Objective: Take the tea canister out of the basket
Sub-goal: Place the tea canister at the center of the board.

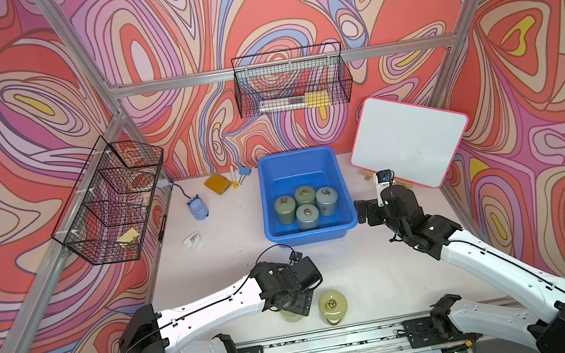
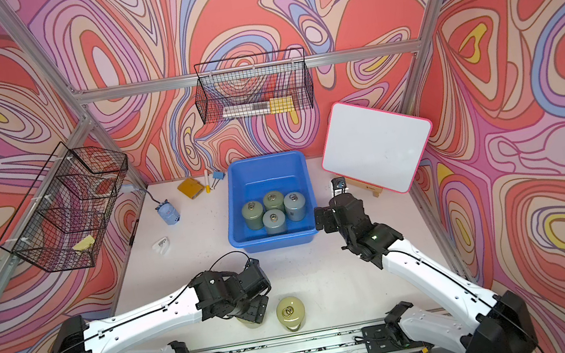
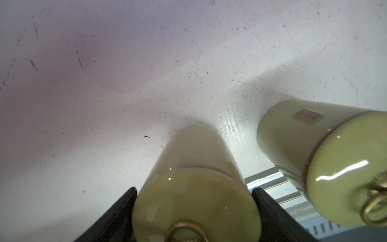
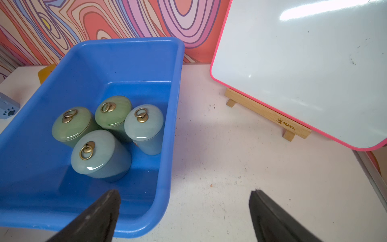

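Observation:
The blue basket [image 1: 265, 203] [image 2: 230, 212] [image 4: 178, 83] stands at the back middle of the table, with several green and grey-blue tea canisters [image 1: 307, 215] [image 4: 100, 155] upright in it. A pale yellow-green tea canister [image 3: 194, 163] stands on the table near the front edge. My left gripper [image 1: 296, 307] [image 3: 194, 189] is shut on it from above, its fingers against both sides of the lid. A second yellow-green canister [image 1: 332, 306] [image 2: 290, 312] [image 3: 326, 157] stands free right beside it. My right gripper [image 1: 361, 211] [image 4: 185, 192] hangs open and empty at the basket's near right corner.
A pink-rimmed whiteboard [image 1: 409, 140] on a wooden easel stands behind the right arm. Black wire baskets hang on the left wall [image 1: 112, 200] and back wall [image 1: 290, 80]. A small blue gadget [image 1: 198, 209], a white clip [image 1: 193, 239] and a yellow pad [image 1: 217, 184] lie left of the basket.

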You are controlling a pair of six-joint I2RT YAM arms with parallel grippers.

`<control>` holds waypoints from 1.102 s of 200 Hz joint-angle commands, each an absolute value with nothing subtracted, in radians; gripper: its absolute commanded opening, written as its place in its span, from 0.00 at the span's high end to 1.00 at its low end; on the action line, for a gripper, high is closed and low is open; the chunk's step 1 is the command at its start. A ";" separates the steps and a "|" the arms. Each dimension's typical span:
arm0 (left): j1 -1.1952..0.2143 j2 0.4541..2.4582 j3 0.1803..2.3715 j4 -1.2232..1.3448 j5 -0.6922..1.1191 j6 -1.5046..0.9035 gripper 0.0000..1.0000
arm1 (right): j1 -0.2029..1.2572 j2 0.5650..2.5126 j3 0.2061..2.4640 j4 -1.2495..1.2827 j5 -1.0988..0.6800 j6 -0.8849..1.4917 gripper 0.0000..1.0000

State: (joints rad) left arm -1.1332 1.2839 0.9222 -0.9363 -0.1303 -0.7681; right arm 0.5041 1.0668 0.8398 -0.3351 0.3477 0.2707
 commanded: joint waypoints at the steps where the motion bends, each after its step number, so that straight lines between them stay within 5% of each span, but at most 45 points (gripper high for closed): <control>1: -1.146 1.258 0.910 -0.897 -0.130 -0.807 0.59 | 0.498 1.049 0.829 -0.324 0.357 0.273 0.02; 59: -1.163 1.270 0.887 -0.879 -0.127 -0.828 0.57 | 0.498 1.047 0.827 -0.324 0.358 0.273 0.02; 192: -1.175 1.307 0.884 -0.894 -0.118 -0.857 0.02 | 0.497 1.039 0.827 -0.326 0.357 0.273 0.02; 220: -1.176 1.305 0.888 -0.906 -0.126 -0.863 0.01 | 0.497 1.036 0.827 -0.327 0.357 0.273 0.02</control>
State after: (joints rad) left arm -1.1713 1.2987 0.8776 -0.8959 -0.1146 -0.8467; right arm 0.5041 1.0542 0.8375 -0.3351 0.3481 0.2707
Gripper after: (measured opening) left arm 0.985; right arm 0.983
